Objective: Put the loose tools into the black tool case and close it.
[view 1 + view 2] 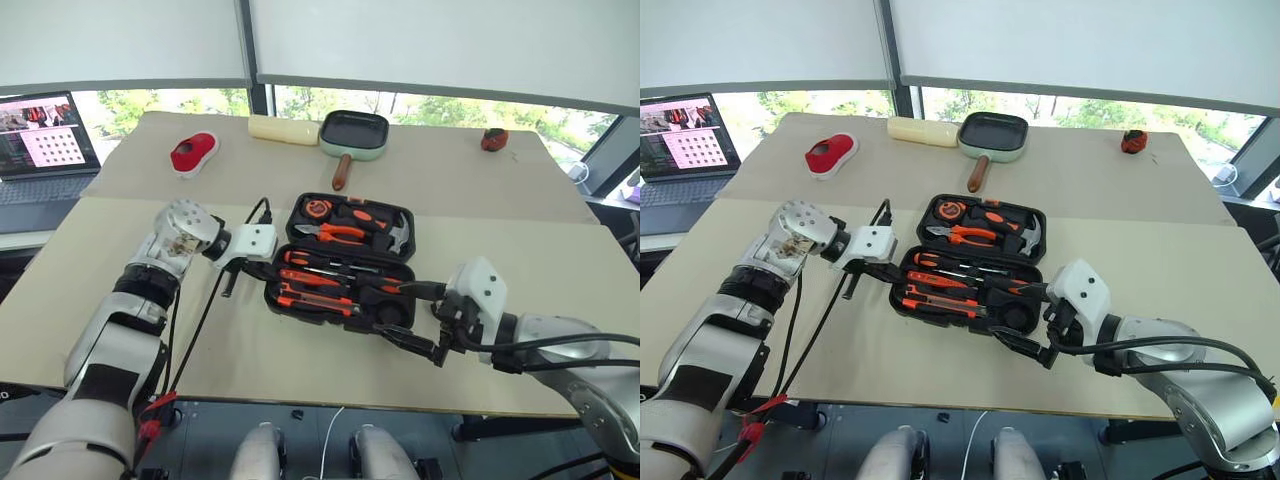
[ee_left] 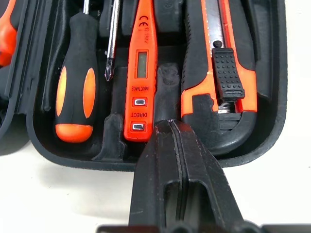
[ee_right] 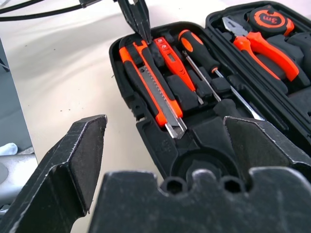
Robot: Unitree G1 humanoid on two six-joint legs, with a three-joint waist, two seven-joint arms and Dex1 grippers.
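The black tool case (image 1: 275, 298) lies open in the middle of the table. Its near half holds two screwdrivers (image 3: 199, 51), the orange tester pen (image 2: 141, 73) and the utility knife (image 2: 218, 73) side by side in their slots. A round dark recess (image 3: 194, 167) is at the right end; I cannot tell whether the tape roll is in it. My left gripper (image 1: 266, 270) is shut and empty, its tip at the case's left end between the pen and the knife. My right gripper (image 1: 405, 318) is open at the case's right end, empty.
The case's far half holds pliers (image 1: 335, 233), a hammer (image 1: 398, 232) and a tape measure (image 1: 318, 208). A black pan with wooden handle (image 1: 353, 135), a cream block (image 1: 283, 130) and a red item (image 1: 193, 152) lie at the back. A laptop (image 1: 40, 140) stands left.
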